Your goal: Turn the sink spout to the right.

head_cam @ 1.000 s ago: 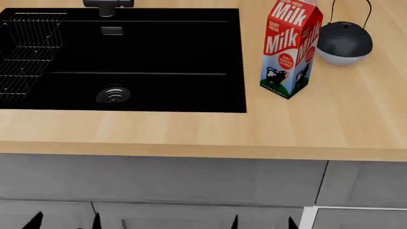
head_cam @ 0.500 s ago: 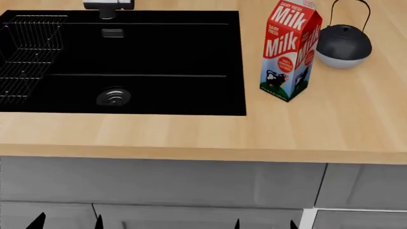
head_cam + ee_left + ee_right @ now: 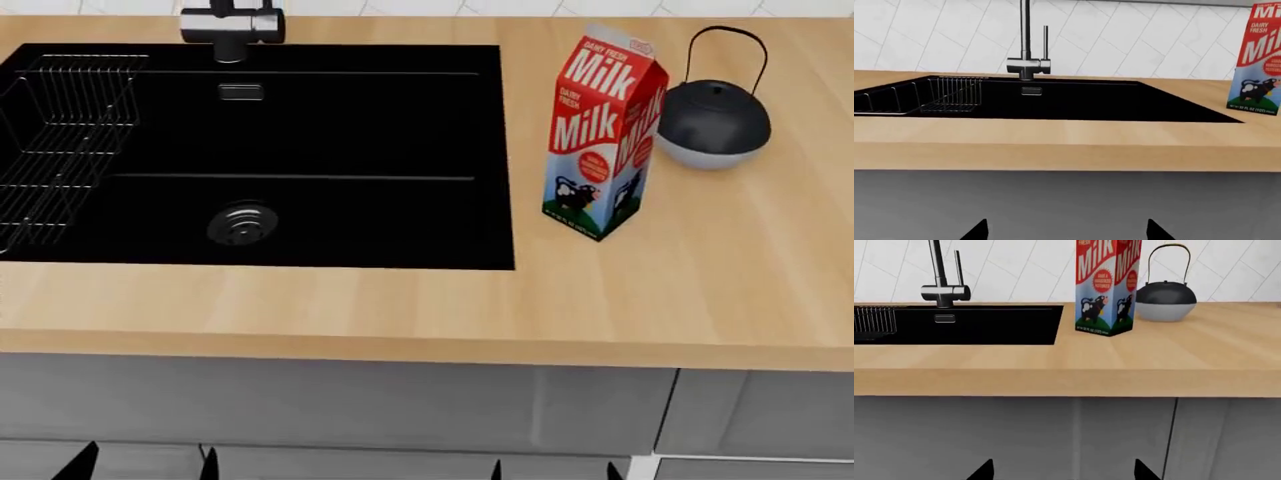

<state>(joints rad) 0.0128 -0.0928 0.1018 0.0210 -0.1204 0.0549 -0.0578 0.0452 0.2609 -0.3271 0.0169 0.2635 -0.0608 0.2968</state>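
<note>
Both end effectors low before the counter [image 3: 400, 300], left end effector [image 3: 1062, 231] and right end effector [image 3: 1062, 471] with fingertips spread open, holding nothing. Sink spout [image 3: 1025, 30] upright behind the sink [image 3: 334, 120], milk carton [image 3: 601, 135] and kettle [image 3: 715, 125] farther right.

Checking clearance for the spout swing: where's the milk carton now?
Head view: milk carton stands upright on the counter right of the sink, with the kettle just beyond it.

One sink [image 3: 334, 110], one spout [image 3: 1025, 30], one milk carton [image 3: 601, 130], one kettle [image 3: 715, 125].
</note>
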